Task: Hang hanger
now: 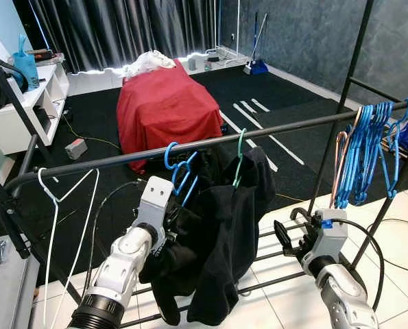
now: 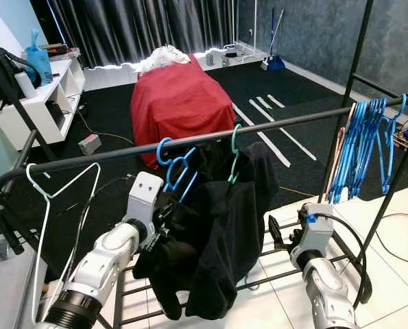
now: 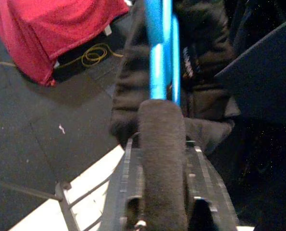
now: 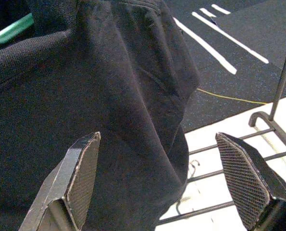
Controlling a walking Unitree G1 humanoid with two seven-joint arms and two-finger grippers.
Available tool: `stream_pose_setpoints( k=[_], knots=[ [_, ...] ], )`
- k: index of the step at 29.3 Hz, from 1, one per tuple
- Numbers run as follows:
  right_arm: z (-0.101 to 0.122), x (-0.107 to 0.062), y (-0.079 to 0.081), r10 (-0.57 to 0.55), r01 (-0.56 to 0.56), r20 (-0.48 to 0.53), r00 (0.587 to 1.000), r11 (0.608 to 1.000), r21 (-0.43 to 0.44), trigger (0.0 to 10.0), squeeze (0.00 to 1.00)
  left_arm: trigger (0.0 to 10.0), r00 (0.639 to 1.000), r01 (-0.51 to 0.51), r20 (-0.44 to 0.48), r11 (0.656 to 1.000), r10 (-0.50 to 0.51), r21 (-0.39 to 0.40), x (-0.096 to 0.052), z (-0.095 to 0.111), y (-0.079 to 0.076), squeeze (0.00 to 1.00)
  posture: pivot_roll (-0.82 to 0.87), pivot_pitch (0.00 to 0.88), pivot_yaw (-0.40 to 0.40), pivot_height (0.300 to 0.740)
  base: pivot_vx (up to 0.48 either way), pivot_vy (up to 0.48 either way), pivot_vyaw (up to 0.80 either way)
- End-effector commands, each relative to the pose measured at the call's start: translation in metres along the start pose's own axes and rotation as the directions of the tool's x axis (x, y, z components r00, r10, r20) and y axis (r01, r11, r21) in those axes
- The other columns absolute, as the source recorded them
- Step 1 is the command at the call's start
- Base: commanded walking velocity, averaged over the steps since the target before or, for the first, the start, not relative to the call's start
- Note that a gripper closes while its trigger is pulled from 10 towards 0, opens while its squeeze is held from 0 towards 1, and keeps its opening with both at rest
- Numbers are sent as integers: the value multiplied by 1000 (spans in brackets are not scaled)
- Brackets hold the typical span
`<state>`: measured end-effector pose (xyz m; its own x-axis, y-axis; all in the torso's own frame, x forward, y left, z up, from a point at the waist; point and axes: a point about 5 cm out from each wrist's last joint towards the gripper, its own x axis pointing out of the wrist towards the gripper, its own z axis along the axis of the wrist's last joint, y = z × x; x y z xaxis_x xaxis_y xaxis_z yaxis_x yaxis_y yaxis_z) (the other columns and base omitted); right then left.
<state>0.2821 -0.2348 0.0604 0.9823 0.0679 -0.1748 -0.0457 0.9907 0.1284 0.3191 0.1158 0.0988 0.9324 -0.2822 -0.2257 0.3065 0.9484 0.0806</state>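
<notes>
A blue hanger [image 1: 181,173] has its hook over the black rail [image 1: 293,129] of the clothes rack. My left gripper [image 1: 172,216] is below the rail, shut on the hanger's lower part; in the left wrist view the blue bars [image 3: 161,53] rise straight out of the closed fingers [image 3: 162,144]. Next to it on the rail, a teal hanger [image 1: 239,159] carries a black garment [image 1: 224,233]. My right gripper [image 1: 284,236] stands open lower right of the garment, its pads [image 4: 82,168] wide apart and holding nothing.
A white wire hanger [image 1: 66,199] hangs at the rail's left end. A bunch of blue hangers [image 1: 365,154] hangs at the right end. Behind the rack are a red-covered block [image 1: 166,106] on dark carpet and a white shelf [image 1: 25,103] at left.
</notes>
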Motion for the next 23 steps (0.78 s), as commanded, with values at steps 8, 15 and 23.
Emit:
stream_pose_setpoints(
  k=[8,15,23],
  knots=[
    [2,1,3,8,-8,3,1000,1000,10,10000,0,0,995,-54,-81,999,54,9,-5,-25,21,0,-231,0,47,740,0,0,0],
    [2,2,2,10,-10,2,1000,1000,9,10000,0,0,992,-97,74,990,105,-103,-26,-10,45,0,-202,0,33,740,0,0,0],
    [1,2,0,27,-27,-14,1000,1000,6,10000,0,0,974,-166,111,953,199,-252,-80,-42,29,0,-171,0,3,740,0,0,0]
  ],
)
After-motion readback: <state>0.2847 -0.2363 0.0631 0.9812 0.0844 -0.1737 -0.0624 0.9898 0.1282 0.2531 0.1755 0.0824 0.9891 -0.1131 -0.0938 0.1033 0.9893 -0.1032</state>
